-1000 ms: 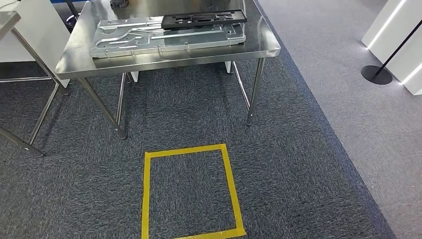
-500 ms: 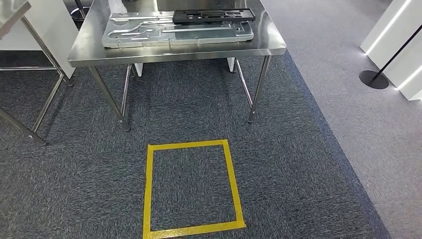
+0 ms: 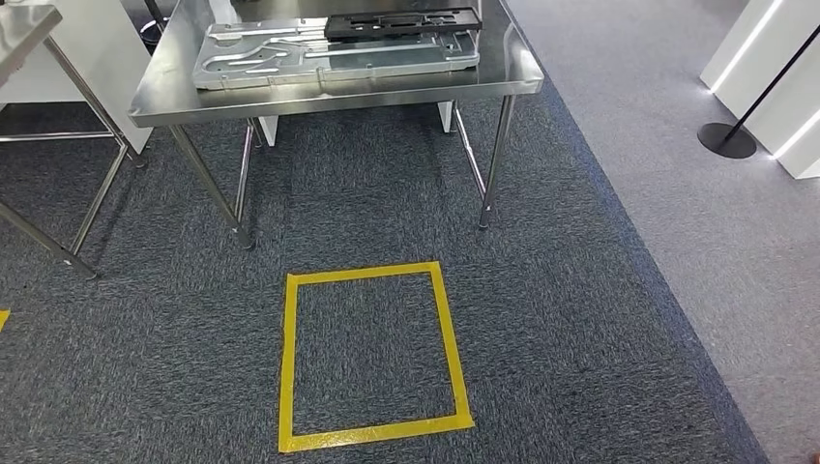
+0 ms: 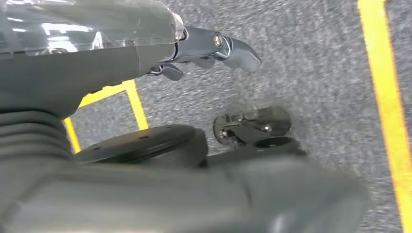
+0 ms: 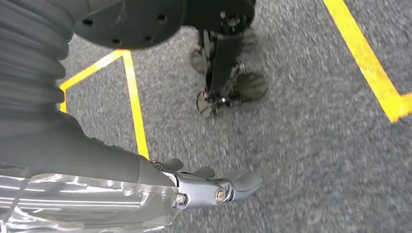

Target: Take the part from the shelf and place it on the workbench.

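Head view: a shiny metal table (image 3: 145, 101) stands ahead, past a yellow tape square (image 3: 372, 356) on the floor.
Black part (image 3: 401, 21): it is a flat black frame with holes in it. It lies on top of the silver plate, at the far right side of the table.
Silver plate (image 3: 329, 56): it is big, flat and grey, with curvy grooves. It lies flat on the table and covers much of the top.
Table legs (image 3: 493, 159): they are thin and shiny and stand on the dark carpet.
Second table (image 3: 24, 29): its corner shows at the far left, just beside the first table.
Carpet (image 3: 580, 319): it is dark blue-grey near the tables. A lighter grey carpet (image 3: 696, 222) runs along the right side.
Black post (image 3: 727, 140): it has a round foot and stands on the lighter carpet, near a white wall with a bright strip (image 3: 764, 53).
Left hand (image 4: 194, 53): in the left wrist view it hangs above the carpet. It holds nothing. Its fingers (image 4: 238, 48) are a bit bent and apart.
Right hand (image 5: 204, 187): in the right wrist view it hangs above the carpet too. It holds nothing. Its fingers (image 5: 243, 182) are a bit bent and loose.
Yellow lines: in both wrist views yellow tape runs over the carpet under the hands.
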